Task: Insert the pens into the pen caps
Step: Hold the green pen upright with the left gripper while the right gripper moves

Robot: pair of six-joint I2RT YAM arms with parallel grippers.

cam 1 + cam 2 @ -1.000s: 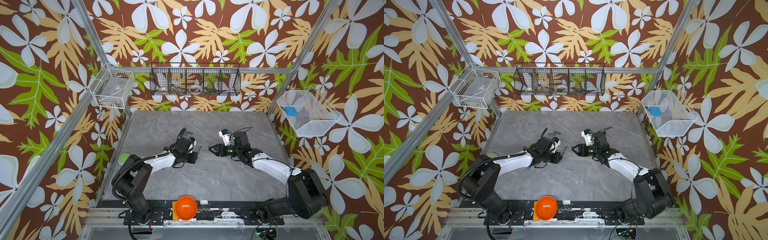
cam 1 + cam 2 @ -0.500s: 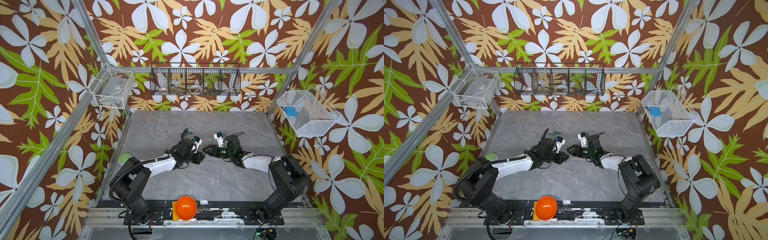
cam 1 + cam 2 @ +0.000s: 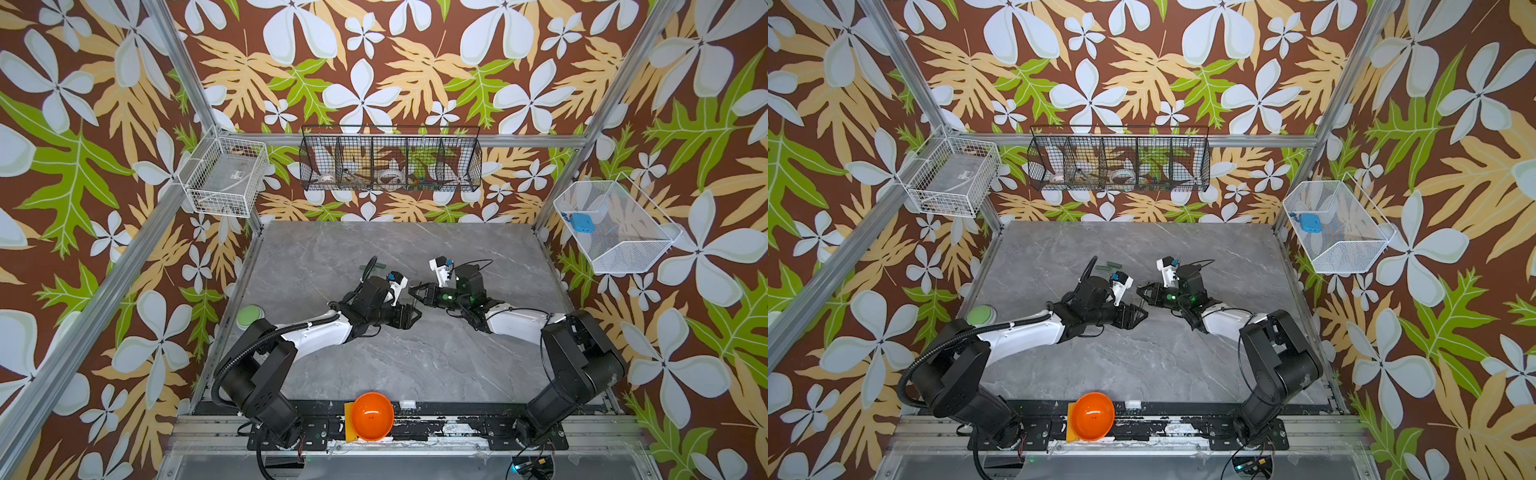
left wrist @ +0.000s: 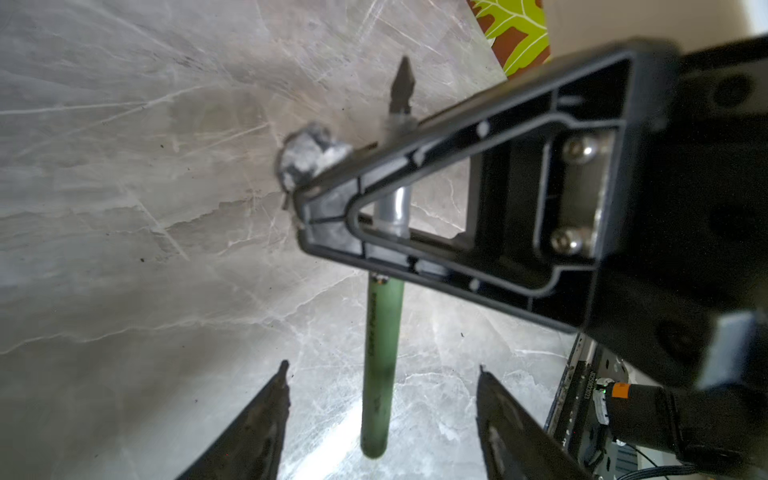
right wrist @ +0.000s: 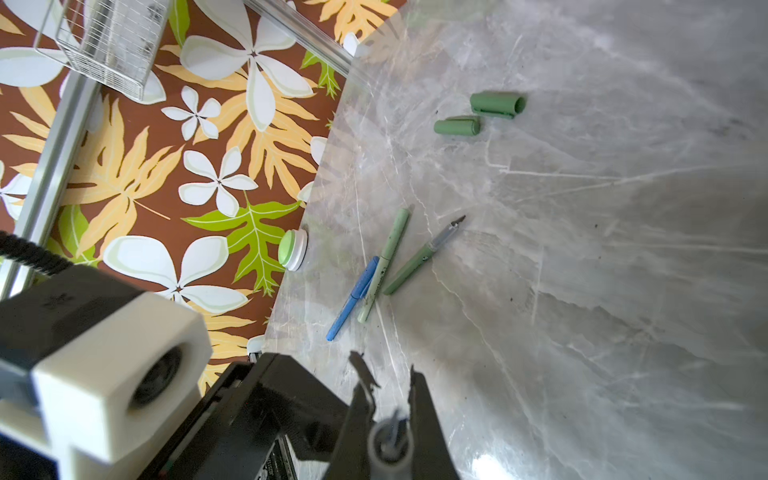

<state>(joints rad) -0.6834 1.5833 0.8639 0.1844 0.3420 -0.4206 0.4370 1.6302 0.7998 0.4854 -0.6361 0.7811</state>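
In the left wrist view a dark green pen (image 4: 380, 332) with a clear grey neck and a dark pointed tip is clamped in my right gripper's black fingers (image 4: 415, 232). Its blunt rear end hangs between the jaws of my left gripper (image 4: 382, 370), which stand open and clear of it. My right gripper (image 5: 386, 365) is shut on that pen's grey end (image 5: 390, 440). On the table lie two dark green pen caps (image 5: 496, 104) (image 5: 457, 126), a pale green pen (image 5: 384, 266), a blue pen (image 5: 353, 299) and another dark green pen (image 5: 424, 253). In both top views the grippers (image 3: 411, 316) (image 3: 413, 291) almost meet at mid-table.
A green push button (image 3: 249, 313) sits at the table's left edge, close to the loose pens. An orange bowl (image 3: 371, 415) stands on the front rail. Wire baskets hang on the left (image 3: 224, 176), back (image 3: 390, 160) and right (image 3: 611, 226) walls.
My left gripper has opened and let go of the dark green pen. My right gripper has shut on the pen's front part and now holds it alone.
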